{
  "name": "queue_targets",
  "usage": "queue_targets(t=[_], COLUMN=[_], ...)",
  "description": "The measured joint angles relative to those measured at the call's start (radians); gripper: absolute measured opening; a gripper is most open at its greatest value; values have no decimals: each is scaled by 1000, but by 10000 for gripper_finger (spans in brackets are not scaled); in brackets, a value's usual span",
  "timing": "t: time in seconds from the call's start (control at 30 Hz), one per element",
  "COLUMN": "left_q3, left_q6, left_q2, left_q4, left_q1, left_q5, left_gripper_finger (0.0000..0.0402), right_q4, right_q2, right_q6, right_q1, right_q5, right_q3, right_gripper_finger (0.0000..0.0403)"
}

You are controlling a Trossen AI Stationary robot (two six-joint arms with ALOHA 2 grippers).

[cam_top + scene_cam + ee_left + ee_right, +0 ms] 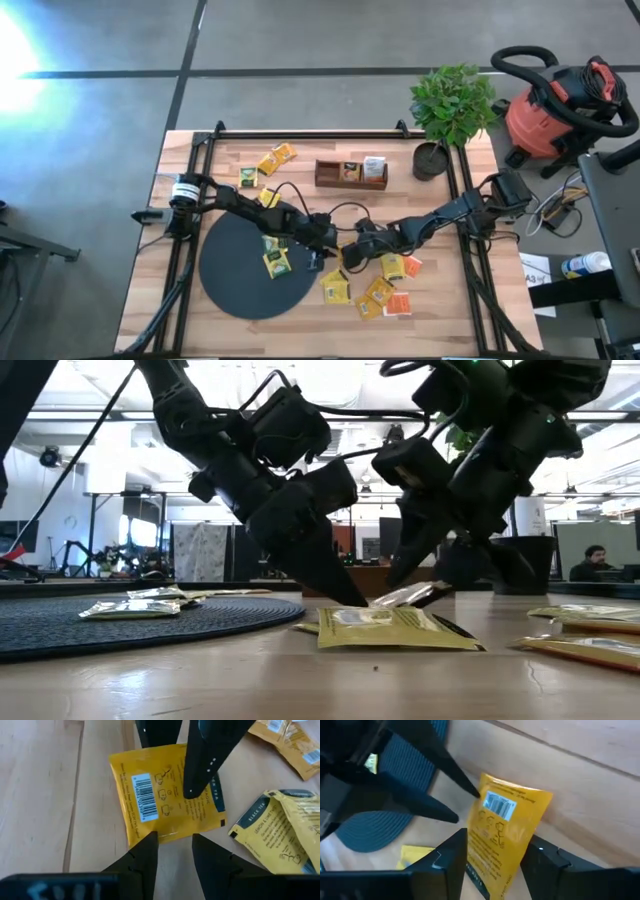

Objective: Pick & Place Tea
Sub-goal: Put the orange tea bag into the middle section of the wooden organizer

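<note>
Left gripper [172,840], dark tapered fingers parted, meets a flat glossy yellow paper sachet [167,800] on the wooden counter [40,795] beside the ribbed black disc [235,275]. Right gripper [495,855] clamps the sachet; its lower edge is hidden.

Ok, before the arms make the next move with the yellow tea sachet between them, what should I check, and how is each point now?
1. Left gripper open: ok. Its fingers stand apart at the edge of the yellow sachet, with nothing between them.
2. Right gripper holds that sachet: cannot tell. It is at the sachet, but no firm hold shows.
3. Only one sachet involved: ok. The lemon black tea sachet lies apart, beside it.
4. Room on the black disc: ok, much of it is bare.
5. Grippers clear of each other: not ok. They are very close together over the sachet.
</note>
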Motion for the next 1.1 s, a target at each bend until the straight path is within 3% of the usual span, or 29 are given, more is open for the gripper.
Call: queue_targets(t=[0.23, 0.5, 0.6, 0.77, 0.9, 1.1], left_q3=[0, -5, -5, -4, -4, -4], left_q6=[-28, -30, -22, 30, 113, 225], left_q2=[-2, -41, -91, -201, -264, -294], left_q4=[7, -16, -55, -178, -169, -107], left_q1=[0, -2, -2, -19, -62, -138], left_q5=[-1, -56, -118, -260, -399, -849], left_gripper_finger=[124, 124, 124, 124, 124, 124], right_q4=[17, 16, 14, -8, 5, 87], right_q2=[-3, -5, -17, -81, -150, -221], right_q6=[2, 21, 38, 139, 250, 320], right_q1=[-4, -8, -15, -62, -137, -212], right_q5=[-78, -80, -80, 27, 98, 97], right_q3=[0, 0, 0, -1, -3, -4], right_gripper_finger=[126, 19, 12, 9, 9, 9])
